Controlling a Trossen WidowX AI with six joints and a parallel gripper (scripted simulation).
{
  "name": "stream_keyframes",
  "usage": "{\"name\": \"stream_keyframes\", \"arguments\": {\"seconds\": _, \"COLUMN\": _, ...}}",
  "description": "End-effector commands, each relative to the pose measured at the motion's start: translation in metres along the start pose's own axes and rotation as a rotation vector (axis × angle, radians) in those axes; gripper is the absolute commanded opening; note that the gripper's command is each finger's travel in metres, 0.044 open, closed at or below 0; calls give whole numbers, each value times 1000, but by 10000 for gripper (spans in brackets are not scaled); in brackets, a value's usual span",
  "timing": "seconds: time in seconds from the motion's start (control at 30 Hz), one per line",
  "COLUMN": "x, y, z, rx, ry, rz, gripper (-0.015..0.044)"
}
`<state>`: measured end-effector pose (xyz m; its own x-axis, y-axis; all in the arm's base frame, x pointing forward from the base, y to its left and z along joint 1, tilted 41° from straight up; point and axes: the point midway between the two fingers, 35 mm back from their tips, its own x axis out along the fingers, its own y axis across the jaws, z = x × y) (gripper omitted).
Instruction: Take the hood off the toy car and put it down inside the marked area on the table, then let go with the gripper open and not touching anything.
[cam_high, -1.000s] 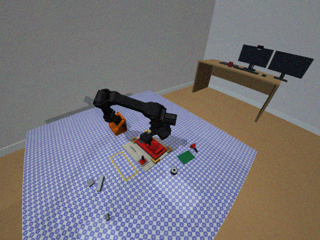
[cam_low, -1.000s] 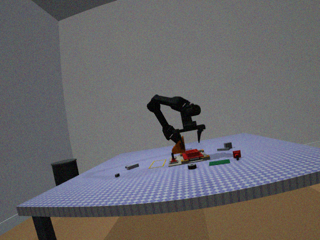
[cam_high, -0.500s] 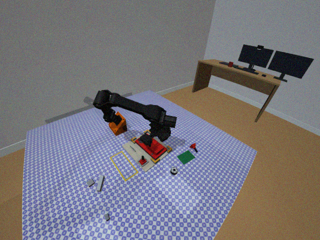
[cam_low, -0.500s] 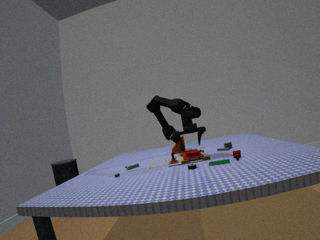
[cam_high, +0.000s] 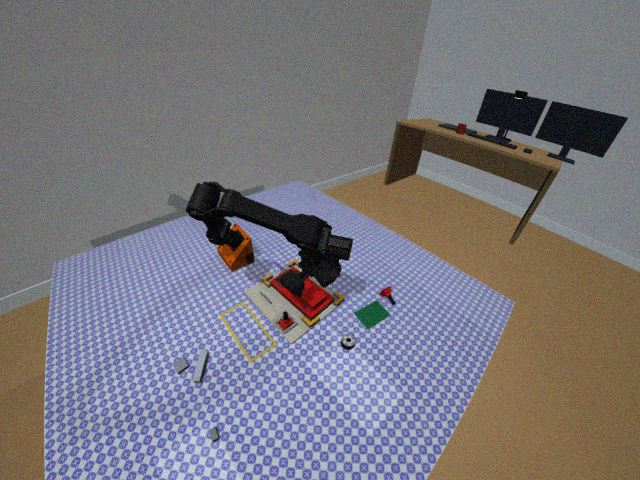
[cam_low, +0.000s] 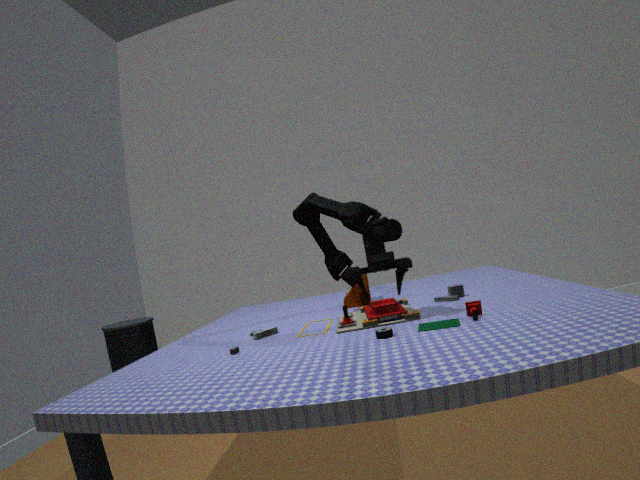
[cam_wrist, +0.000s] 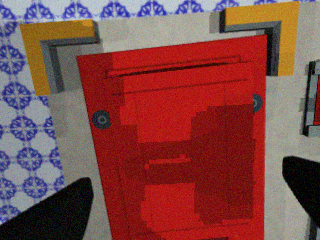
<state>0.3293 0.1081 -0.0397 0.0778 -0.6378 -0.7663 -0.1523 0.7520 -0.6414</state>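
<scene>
The red toy car (cam_high: 294, 273) (cam_wrist: 97, 80) sits on the pale board (cam_high: 256, 295) (cam_wrist: 75, 140) between yellow corner brackets. Its raised red hood (cam_high: 317, 297) (cam_low: 385, 305) (cam_wrist: 165, 117) appears to be seated on the car. My gripper (cam_high: 314, 288) (cam_low: 379, 290) (cam_wrist: 186, 176) is open and empty above the car. In the wrist view its fingertips stand wide apart, one on each side of the red body. The marked area, a yellow outline (cam_high: 236, 337) (cam_low: 311, 335), lies on the table beside the board, with nothing inside it.
A red piece with a black lever (cam_high: 285, 322) (cam_low: 346, 319) stands on the board. A wheel (cam_high: 347, 341) (cam_low: 384, 333), a green plate (cam_high: 372, 314) (cam_low: 438, 324) and a red-black piece (cam_high: 386, 292) (cam_low: 473, 308) lie nearby. A grey bar (cam_high: 201, 365) lies beyond the outline.
</scene>
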Motion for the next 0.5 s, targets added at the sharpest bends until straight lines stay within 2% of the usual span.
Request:
{"name": "stream_keyframes", "arguments": {"seconds": 0.0, "x": 5, "y": -1, "z": 0, "rx": -4, "ry": -1, "rz": -4, "gripper": 440}}
{"name": "stream_keyframes", "arguments": {"seconds": 0.47, "x": 13, "y": -1, "z": 0, "rx": -4, "ry": -1, "rz": -4, "gripper": 440}}
